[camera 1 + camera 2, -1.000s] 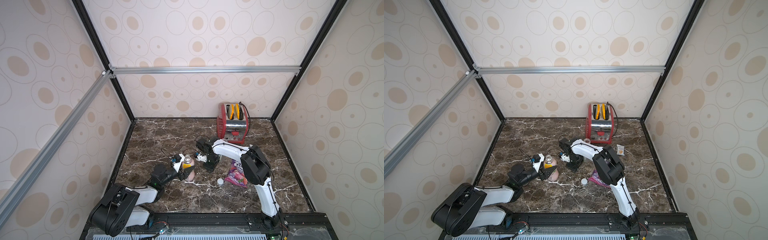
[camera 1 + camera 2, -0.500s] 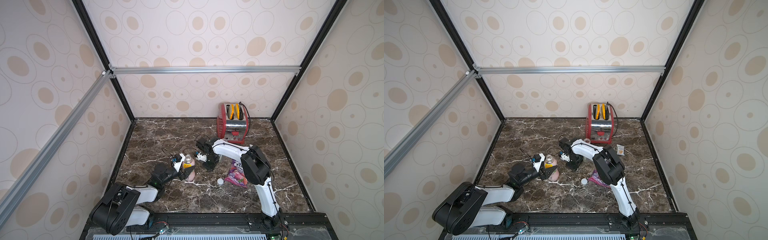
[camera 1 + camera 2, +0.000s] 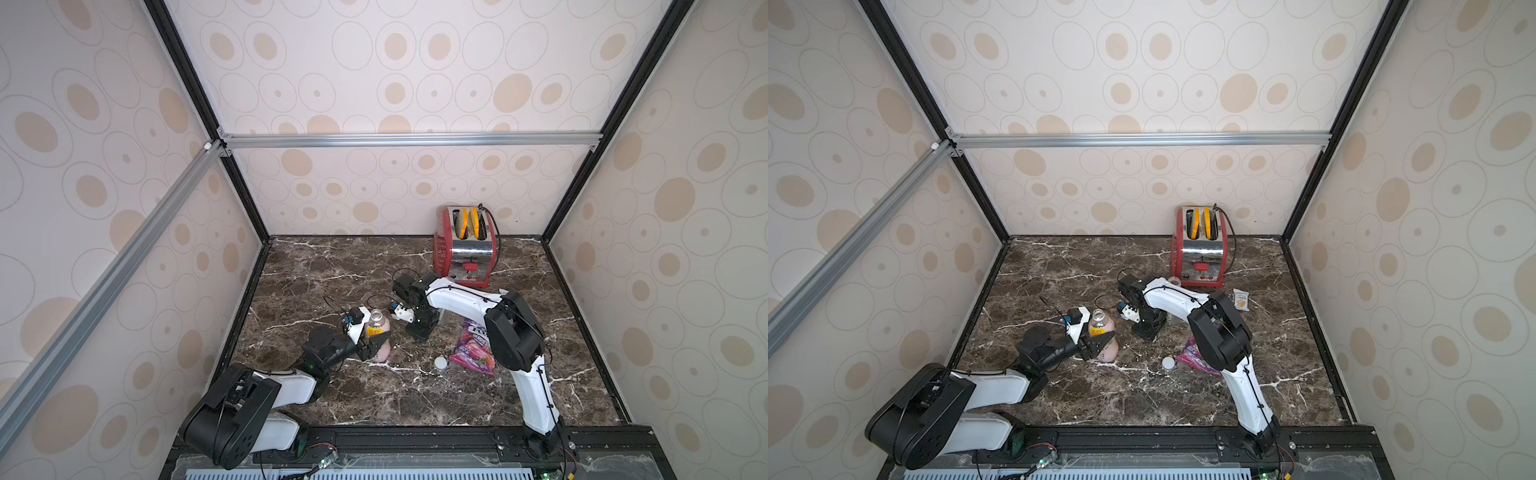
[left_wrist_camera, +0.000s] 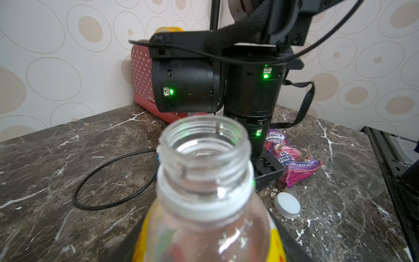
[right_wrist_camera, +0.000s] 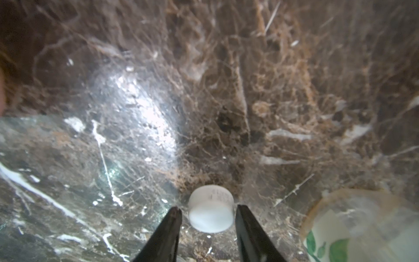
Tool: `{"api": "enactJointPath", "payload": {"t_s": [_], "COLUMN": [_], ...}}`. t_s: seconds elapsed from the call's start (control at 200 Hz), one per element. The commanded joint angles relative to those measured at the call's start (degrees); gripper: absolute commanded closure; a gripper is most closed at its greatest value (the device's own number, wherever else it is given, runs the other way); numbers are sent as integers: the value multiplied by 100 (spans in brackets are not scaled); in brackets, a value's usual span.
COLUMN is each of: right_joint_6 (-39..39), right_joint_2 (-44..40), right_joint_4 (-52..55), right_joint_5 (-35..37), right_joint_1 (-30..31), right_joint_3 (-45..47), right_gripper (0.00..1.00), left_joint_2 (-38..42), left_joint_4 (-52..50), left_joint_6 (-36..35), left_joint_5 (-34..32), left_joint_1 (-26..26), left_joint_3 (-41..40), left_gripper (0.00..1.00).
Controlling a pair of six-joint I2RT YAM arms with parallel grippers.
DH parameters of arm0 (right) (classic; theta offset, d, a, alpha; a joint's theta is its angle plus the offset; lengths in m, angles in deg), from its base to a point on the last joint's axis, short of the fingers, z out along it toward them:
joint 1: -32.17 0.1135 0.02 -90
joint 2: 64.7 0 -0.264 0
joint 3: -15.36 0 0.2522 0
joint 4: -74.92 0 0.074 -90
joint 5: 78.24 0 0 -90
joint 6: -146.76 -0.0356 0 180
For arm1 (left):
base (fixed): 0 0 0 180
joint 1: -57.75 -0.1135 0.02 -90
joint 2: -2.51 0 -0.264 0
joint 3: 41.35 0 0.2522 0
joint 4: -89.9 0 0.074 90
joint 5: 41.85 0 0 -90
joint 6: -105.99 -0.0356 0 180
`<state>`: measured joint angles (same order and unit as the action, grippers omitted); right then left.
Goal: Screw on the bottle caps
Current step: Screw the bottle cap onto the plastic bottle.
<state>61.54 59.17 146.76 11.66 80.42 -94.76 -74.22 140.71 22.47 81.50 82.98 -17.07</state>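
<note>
- Left gripper (image 3: 375, 343) jaws grip the pink bottle (image 4: 205, 158), neck uncapped.
- Right gripper (image 5: 207, 209) jaws bracket a white cap (image 5: 210, 216); clamping indeterminate.
- Second cap (image 3: 441, 363) lies loose; apparently nothing capped yet.

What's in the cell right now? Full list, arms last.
pink bottle: 1, pink drink, yellow label, uncapped, left of centre
clear bottle: 1, white-green label, beside right gripper
loose cap: 1, white, by candy bag
second cap: 1, white, on table
candy bag: 1, purple, front right
toaster: 1, red, back right
snack packet: 1, white, near toaster
table: 1, brown marble
left gripper: shut on pink bottle
right gripper: open, straddling second cap
</note>
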Motion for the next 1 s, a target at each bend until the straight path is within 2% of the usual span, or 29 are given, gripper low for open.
{"api": "enactJointPath", "payload": {"t_s": [0.0,0.761,0.992], "right_joint_6": [-50,-2,-9], "right_joint_2": [-85,86,80], "right_joint_4": [142,229,204], "right_joint_5": [18,56,76], "right_joint_1": [31,53,70], "right_joint_3": [60,-45,-64], "right_gripper": [55,56,60], "left_joint_2": [-48,-132,-149], "left_joint_4": [64,66,76], "left_joint_6": [34,48,49], "left_joint_5": [90,118,126], "left_joint_1": [58,60,57], "left_joint_3": [152,213,222], "left_gripper": [35,35,35]}}
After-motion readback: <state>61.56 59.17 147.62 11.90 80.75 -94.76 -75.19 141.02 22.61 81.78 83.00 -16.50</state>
